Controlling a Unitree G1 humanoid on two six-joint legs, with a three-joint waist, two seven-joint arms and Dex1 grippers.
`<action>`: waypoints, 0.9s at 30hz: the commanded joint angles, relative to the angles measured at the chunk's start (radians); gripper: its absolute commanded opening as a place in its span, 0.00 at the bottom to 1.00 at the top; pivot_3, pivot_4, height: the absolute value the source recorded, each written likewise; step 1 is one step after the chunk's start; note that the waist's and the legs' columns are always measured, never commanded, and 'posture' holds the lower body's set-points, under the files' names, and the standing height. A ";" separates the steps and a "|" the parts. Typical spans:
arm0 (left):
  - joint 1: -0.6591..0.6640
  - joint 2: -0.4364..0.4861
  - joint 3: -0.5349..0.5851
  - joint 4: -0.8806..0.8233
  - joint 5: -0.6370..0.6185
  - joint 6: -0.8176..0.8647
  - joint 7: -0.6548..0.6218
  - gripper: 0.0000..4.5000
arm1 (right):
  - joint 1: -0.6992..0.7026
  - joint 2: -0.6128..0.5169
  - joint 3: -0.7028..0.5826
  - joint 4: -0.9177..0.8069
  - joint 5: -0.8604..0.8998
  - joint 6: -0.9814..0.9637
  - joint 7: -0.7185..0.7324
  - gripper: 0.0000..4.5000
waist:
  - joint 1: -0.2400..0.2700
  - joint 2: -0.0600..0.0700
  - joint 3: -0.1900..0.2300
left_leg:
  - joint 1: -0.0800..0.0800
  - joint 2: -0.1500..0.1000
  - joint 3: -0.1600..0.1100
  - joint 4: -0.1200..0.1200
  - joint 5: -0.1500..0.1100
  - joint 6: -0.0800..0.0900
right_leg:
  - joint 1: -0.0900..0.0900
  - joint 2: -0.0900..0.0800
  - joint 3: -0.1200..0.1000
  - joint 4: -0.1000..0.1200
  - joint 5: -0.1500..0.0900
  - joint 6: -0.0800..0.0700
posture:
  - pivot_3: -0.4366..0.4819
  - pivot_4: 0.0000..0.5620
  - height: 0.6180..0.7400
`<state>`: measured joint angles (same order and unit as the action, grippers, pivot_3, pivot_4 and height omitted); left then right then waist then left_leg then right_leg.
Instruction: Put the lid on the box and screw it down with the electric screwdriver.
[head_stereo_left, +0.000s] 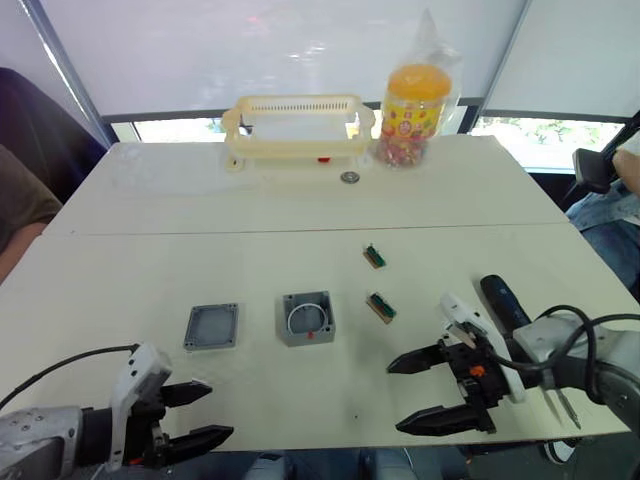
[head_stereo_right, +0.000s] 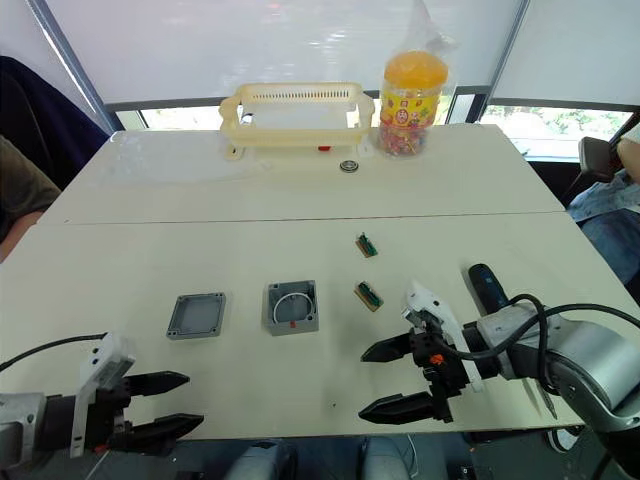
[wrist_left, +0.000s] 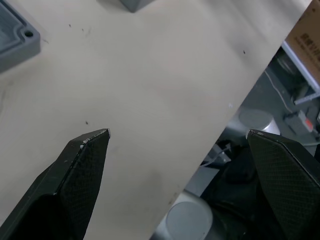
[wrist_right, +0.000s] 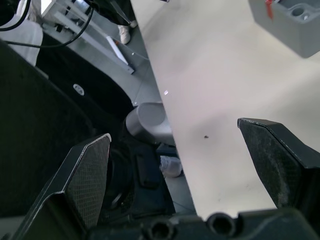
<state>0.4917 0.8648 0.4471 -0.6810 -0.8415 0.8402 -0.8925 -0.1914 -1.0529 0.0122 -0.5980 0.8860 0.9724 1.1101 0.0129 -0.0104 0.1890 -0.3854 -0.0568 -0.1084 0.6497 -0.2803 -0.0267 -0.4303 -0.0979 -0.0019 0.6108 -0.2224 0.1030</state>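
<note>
So far you are starting from nothing: the lid (head_stereo_left: 211, 326) is lying left of the open box (head_stereo_left: 307, 318) at mid-frame, the screwdriver (head_stereo_left: 502, 300) is resting lower right behind the right gripper (head_stereo_left: 430, 391), and both it and the left gripper (head_stereo_left: 200, 413) are hanging spread and empty.

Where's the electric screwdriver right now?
In the head views the electric screwdriver lies on the table's right side near the front edge, partly hidden behind the right hand, right of the two small green pieces.
</note>
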 joint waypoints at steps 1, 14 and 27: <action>-0.009 -0.005 0.019 -0.023 -0.010 -0.012 0.013 1.00 | -0.016 -0.002 0.000 0.003 -0.014 -0.023 0.010 0.99 | 0.000 0.000 0.000 | 0.000 0.000 0.000 0.000 0.000 0.000 | 0.000 0.000 0.000 0.000 0.000 0.000 | 0.48 0.27 1.00; -0.053 0.000 0.057 0.002 -0.050 0.010 0.058 1.00 | -0.081 0.025 0.035 0.057 -0.067 -0.049 0.030 0.99 | 0.000 0.000 0.000 | 0.000 0.000 0.000 0.000 0.000 0.000 | 0.000 0.000 0.000 0.000 0.000 0.000 | 0.48 0.27 1.00; -0.172 0.111 0.011 0.088 0.079 -0.021 0.030 1.00 | -0.145 0.013 0.010 0.056 -0.059 0.064 -0.049 0.99 | 0.001 0.000 0.000 | 0.000 0.000 0.001 0.000 0.000 0.000 | 0.000 0.000 0.000 0.001 0.000 0.000 | 0.48 0.27 1.00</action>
<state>0.3488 0.9524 0.4580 -0.6080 -0.7737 0.8350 -0.8441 -0.3130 -1.0413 0.0604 -0.5169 0.8041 1.0129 1.0899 0.0138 -0.0104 0.1888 -0.3850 -0.0570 -0.1072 0.6502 -0.2802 -0.0267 -0.4301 -0.0977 -0.0021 0.6120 -0.2222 0.1028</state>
